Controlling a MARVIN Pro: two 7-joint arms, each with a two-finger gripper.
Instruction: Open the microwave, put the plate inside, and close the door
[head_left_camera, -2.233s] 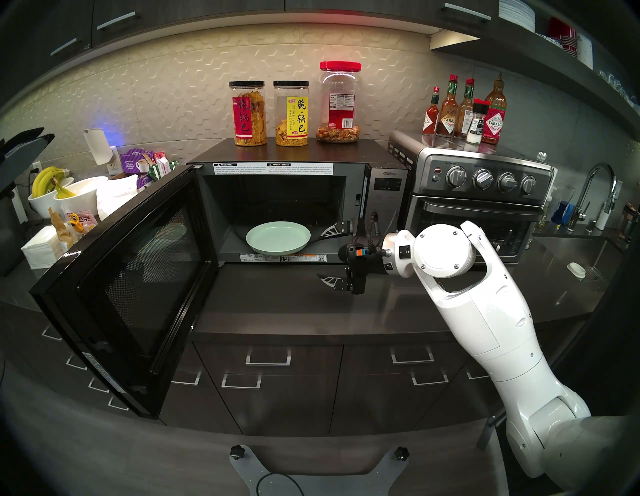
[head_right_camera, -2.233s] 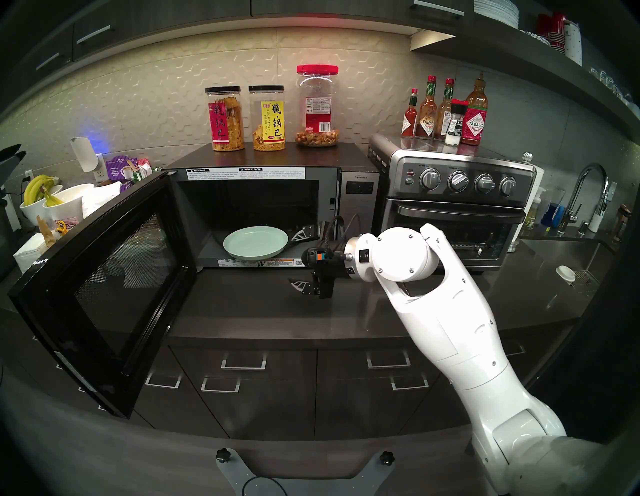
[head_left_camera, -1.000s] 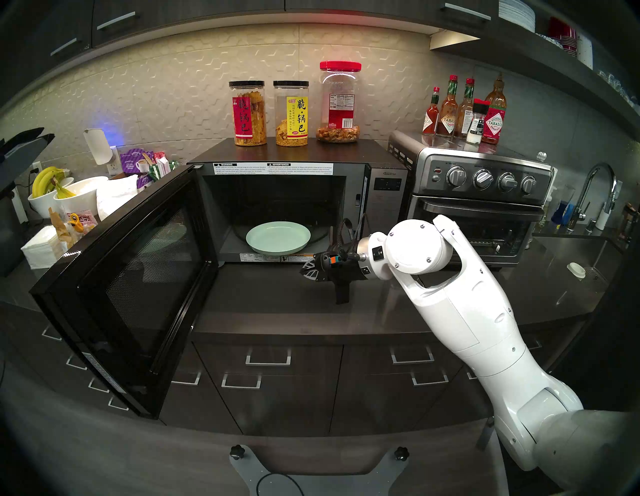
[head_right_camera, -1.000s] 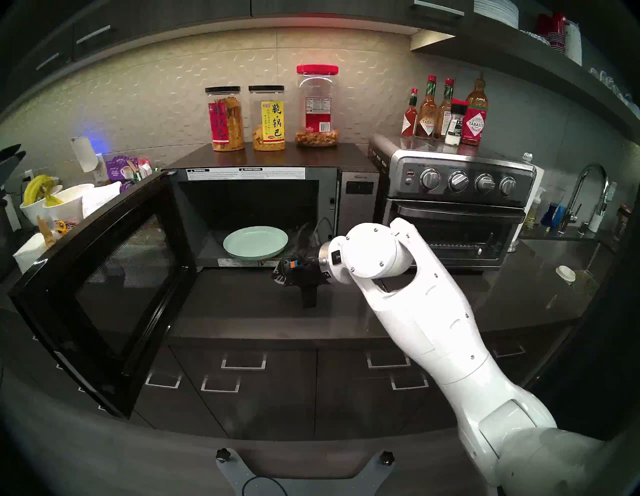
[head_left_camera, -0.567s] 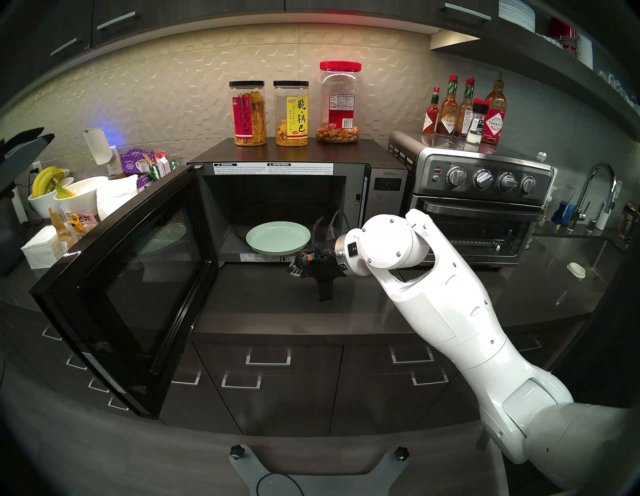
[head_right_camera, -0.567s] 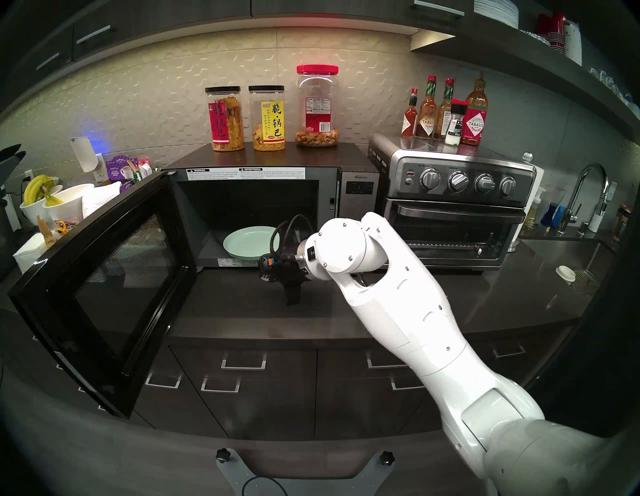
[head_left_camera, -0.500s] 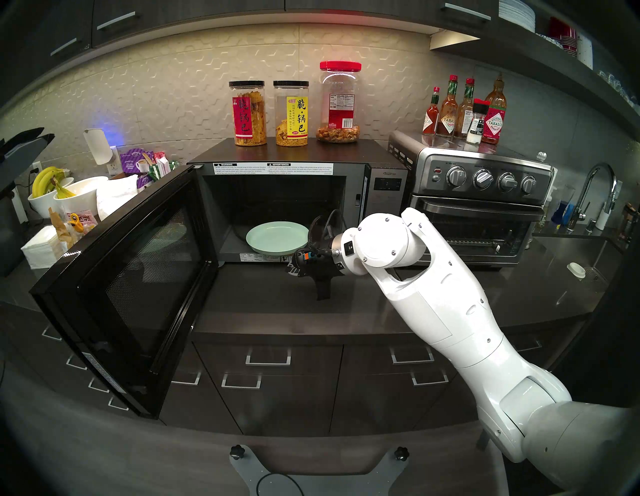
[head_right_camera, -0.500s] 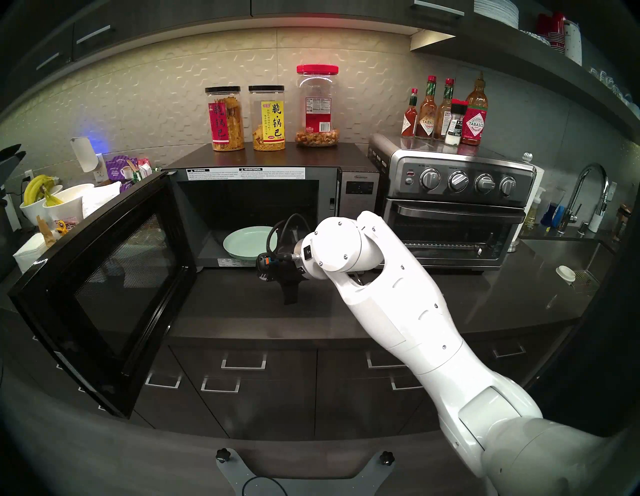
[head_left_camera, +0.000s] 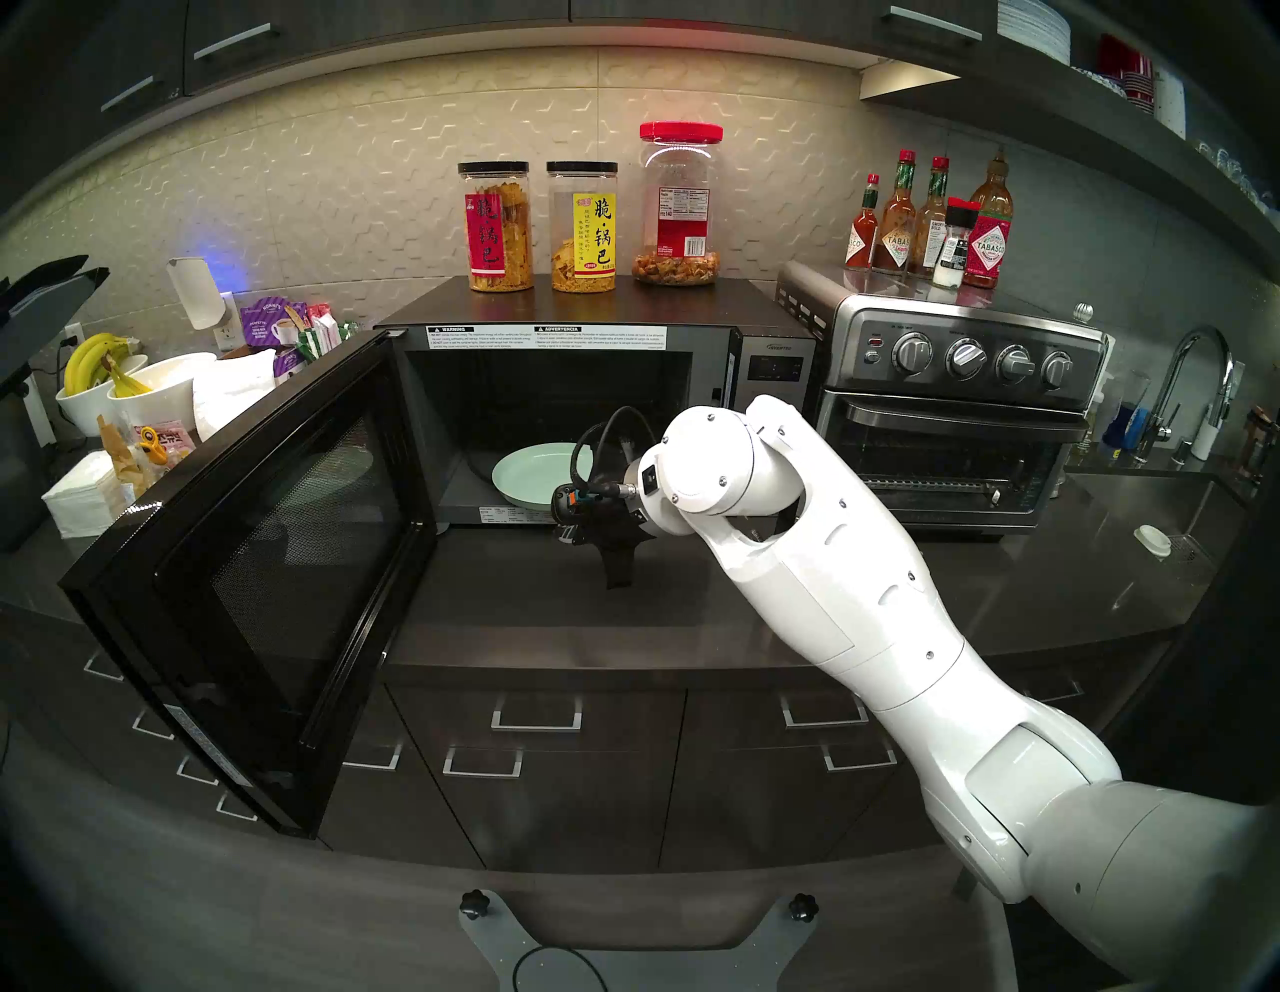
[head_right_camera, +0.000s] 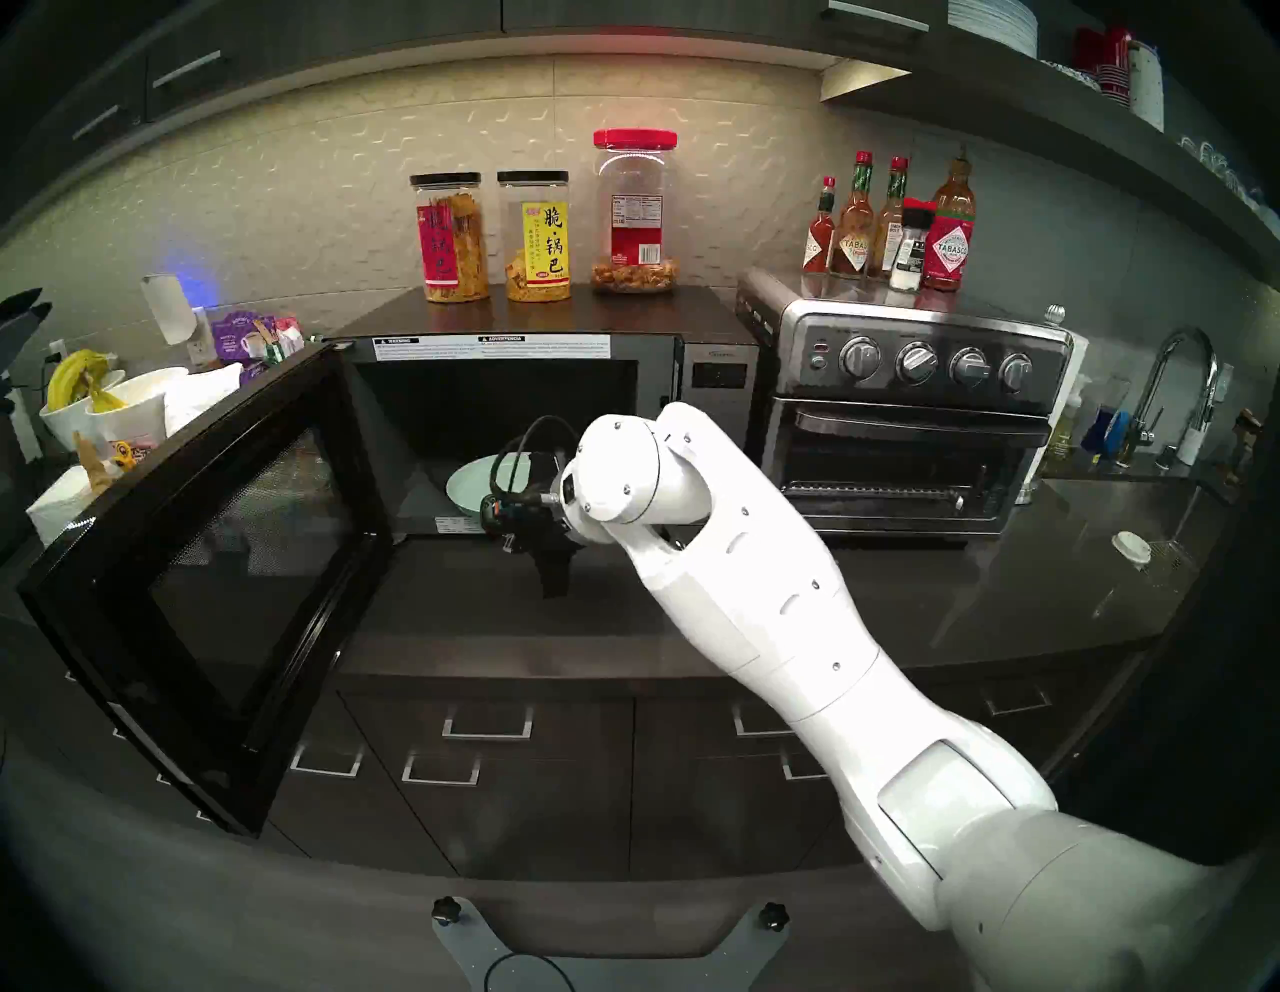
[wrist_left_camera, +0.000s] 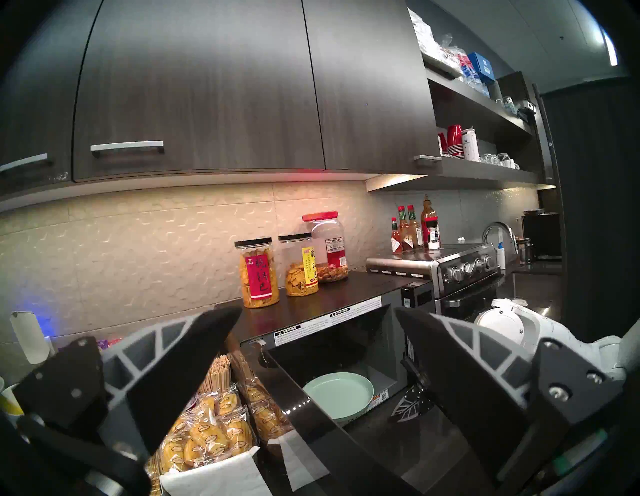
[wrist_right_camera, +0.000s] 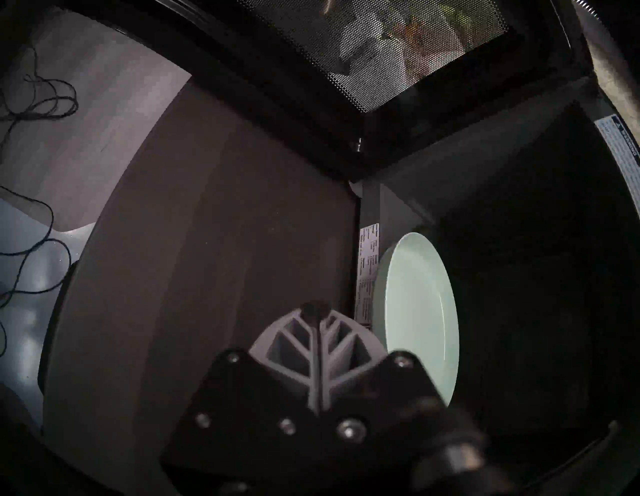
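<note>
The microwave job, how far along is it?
Two steps look done: the big black microwave stands open and the pale mint-green round plate lies inside. Nothing is being carried: the right gripper is shut and empty, just outside the opening. Left to do: its wide dark glass door still hangs wide open and needs swinging shut.

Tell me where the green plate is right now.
In the head view the plate lies on the floor of the open microwave, near the front edge, left of the shut right gripper and right of the swung-open door.
</note>
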